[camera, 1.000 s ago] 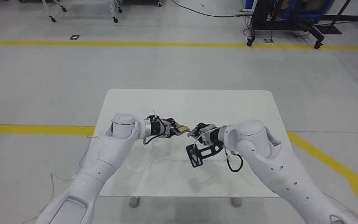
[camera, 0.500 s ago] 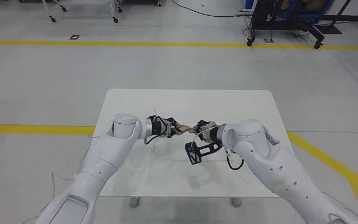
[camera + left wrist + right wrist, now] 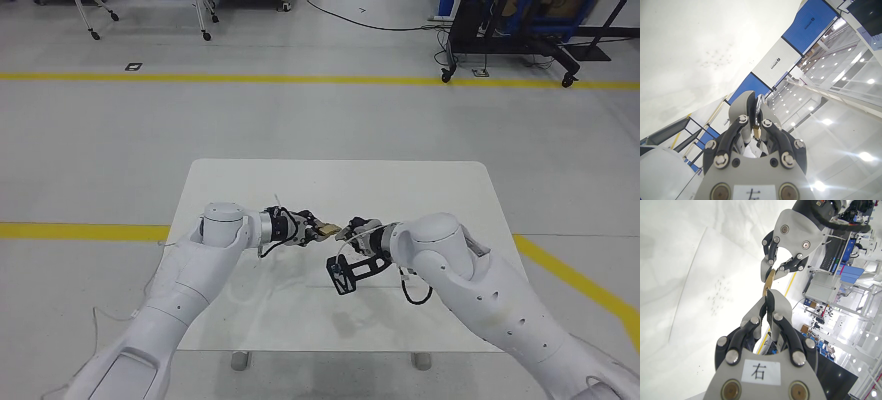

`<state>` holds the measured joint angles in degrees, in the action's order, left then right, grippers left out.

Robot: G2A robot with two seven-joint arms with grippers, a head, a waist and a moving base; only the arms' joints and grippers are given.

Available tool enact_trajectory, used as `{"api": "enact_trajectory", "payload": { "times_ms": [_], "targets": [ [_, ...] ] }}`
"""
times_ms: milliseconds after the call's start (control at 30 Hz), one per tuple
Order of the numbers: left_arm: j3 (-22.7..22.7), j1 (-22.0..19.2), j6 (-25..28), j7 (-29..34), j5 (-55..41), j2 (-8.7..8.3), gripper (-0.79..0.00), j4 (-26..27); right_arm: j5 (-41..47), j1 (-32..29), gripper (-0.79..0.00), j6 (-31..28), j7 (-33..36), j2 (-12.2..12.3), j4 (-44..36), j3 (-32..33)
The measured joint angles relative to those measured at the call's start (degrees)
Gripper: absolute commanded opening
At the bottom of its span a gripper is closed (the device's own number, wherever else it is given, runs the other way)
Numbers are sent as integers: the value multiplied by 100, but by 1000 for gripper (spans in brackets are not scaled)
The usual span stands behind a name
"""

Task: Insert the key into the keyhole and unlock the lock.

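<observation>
A small brass padlock hangs above the middle of the white table, held between both arms. My left gripper is shut on it; in the left wrist view its brass body and silver shackle sit between the left gripper's pads. My right gripper meets it from the other side. In the right wrist view the right gripper is shut on the key, which meets the free end of the padlock. The key is hidden between its pads. The left gripper grips the far end.
Both grippers hover above the bare table top, which has a few faint marks. Yellow floor lines and racks and carts lie well beyond the table.
The right wrist has turned a little, and the black bracket under it has swung leftward. The left arm and the padlock have stayed put.
</observation>
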<state>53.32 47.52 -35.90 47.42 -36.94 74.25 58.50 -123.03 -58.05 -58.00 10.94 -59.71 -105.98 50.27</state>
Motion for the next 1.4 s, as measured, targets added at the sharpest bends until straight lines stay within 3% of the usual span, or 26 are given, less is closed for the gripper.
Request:
{"api": "enact_trajectory", "payload": {
  "times_ms": [600,1200,1233,1267,1367,1400],
  "targets": [
    [-31,44,5,0,-125,13,-785,43,418,129,-785,0,470,1,-39,-236],
    [-17,87,-71,27,-189,-9,-785,140,605,221,-785,70,389,-41,233,-228],
    [-15,86,-73,30,-195,-9,-785,140,632,224,-739,77,366,-44,253,-220],
    [-12,84,-73,32,-201,-10,-785,140,659,226,-613,82,347,-47,276,-211],
    [-8,81,-77,41,-226,-11,-785,137,781,223,-406,144,286,-58,357,-158],
    [-6,77,-80,43,-239,-10,-785,132,823,216,-268,177,273,-59,378,-125]
  ]
}}
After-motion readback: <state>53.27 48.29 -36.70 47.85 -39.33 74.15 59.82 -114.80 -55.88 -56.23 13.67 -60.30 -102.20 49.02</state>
